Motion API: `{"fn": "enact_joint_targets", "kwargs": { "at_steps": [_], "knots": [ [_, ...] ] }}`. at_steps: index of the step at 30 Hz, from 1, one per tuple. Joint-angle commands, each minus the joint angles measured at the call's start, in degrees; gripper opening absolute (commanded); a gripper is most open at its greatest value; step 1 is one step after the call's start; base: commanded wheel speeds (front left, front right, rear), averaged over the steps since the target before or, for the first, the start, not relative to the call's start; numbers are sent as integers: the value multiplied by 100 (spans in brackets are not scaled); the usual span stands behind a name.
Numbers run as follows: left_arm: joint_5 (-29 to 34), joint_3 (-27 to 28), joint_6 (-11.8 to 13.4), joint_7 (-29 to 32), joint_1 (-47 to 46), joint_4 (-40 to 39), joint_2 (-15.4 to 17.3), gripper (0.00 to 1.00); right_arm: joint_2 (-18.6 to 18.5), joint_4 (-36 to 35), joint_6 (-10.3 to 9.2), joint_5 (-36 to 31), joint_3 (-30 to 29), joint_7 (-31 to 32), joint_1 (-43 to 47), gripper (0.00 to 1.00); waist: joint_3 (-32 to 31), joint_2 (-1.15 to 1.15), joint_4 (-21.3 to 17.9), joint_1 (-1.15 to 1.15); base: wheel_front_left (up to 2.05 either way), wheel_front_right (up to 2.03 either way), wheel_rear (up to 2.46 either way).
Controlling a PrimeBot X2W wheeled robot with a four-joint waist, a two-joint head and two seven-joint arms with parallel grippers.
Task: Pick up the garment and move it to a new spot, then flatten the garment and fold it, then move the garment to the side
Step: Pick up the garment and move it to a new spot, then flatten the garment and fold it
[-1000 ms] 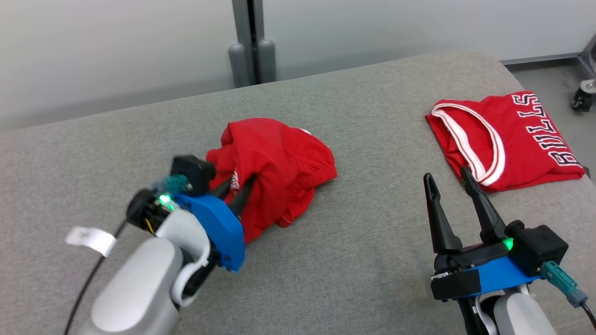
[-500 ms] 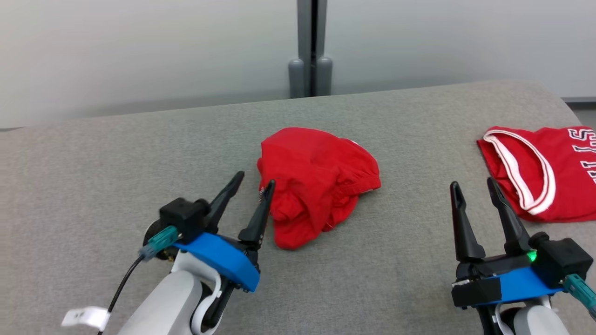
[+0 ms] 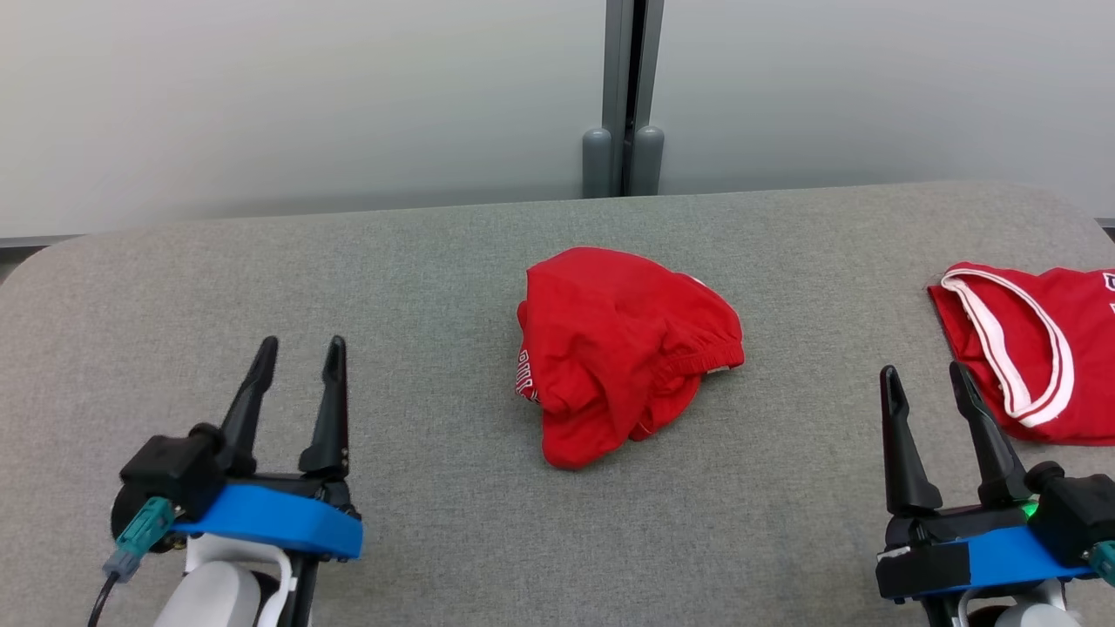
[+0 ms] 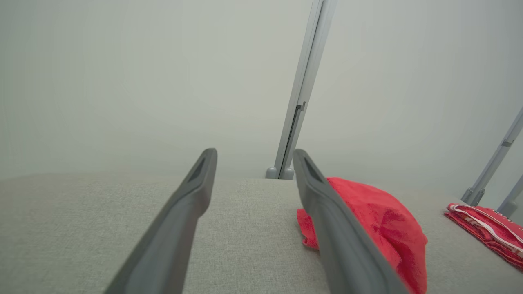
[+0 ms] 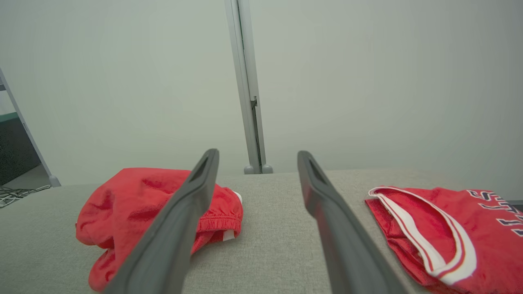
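Observation:
A crumpled red garment (image 3: 623,348) lies in a heap in the middle of the grey padded table (image 3: 418,261). It also appears in the left wrist view as the garment (image 4: 380,220) right of the fingers, and in the right wrist view as the garment (image 5: 135,204) on the left. My left gripper (image 3: 298,354) stands open at the lower left, well apart from the heap, with nothing between its fingers. At the lower right my right gripper (image 3: 925,376) is open and empty too.
A folded red jersey (image 3: 1037,348) with white trim lies at the table's right edge, close to my right gripper; the jersey (image 5: 445,228) shows dark lettering. A grey post (image 3: 623,96) stands against the pale wall behind the table.
My left gripper let go of the garment, opened and drew back to the lower left. The camera has swung, shifting the whole picture rightward. The garment now lies loose in a heap.

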Motion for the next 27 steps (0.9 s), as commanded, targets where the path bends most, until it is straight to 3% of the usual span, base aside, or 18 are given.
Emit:
{"fn": "enact_joint_targets", "kwargs": {
  "at_steps": [1, 10, 27],
  "knots": [
    [108, 196, 23, -22, 152, -49, 25, 100, -3, -22, 0, -12, -27, 25, 83, 100, -2, 0, -7, 0, 0, 0, 0],
    [442, 915, -102, -23, 632, 202, -81, 100, -3, 202, 0, 130, -51, 52, 218, 100, -58, 0, -118, 0, 0, 0, 0],
    [654, 1076, -271, -24, 750, 386, -240, 100, -2, 565, 0, 99, 26, 57, 44, 100, -80, 0, -66, 0, 0, 0, 0]
  ]
}}
